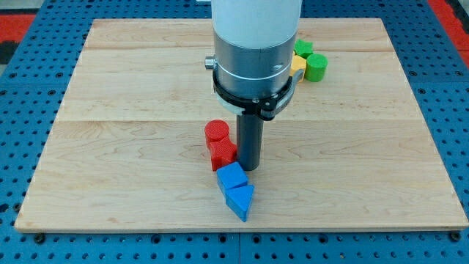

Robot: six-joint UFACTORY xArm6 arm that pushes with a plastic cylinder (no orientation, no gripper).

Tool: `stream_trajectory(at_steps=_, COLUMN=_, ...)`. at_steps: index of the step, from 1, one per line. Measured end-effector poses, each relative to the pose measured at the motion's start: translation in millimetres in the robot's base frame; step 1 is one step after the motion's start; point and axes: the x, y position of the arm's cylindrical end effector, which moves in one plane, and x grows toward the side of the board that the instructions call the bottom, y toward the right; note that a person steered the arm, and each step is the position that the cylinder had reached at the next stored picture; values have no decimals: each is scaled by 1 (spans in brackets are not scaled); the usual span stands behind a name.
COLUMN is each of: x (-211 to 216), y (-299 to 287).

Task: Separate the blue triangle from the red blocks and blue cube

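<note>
The blue triangle [241,201] lies near the board's bottom edge, touching the blue cube [231,176] just above it. Two red blocks stand above and left of the cube: a red cylinder [216,132] and a red block of unclear shape [221,153], which touches the cube. My tip [249,168] is at the lower end of the dark rod, right beside the lower red block on its right and just above the blue cube's right corner. The arm's body hides the board behind it.
Near the view's top right a green cylinder [316,67], another green block [303,49] and a yellow block [297,64] sit together, partly hidden by the arm. The wooden board [110,147] lies on a blue perforated table.
</note>
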Motion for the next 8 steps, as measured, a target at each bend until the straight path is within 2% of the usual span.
stream_trajectory(at_steps=2, x=-4, y=9)
stream_trajectory(at_steps=3, x=35, y=58)
stream_trajectory(at_steps=4, x=93, y=72)
stream_trajectory(at_steps=6, x=94, y=61)
stream_trajectory(at_steps=8, x=93, y=2)
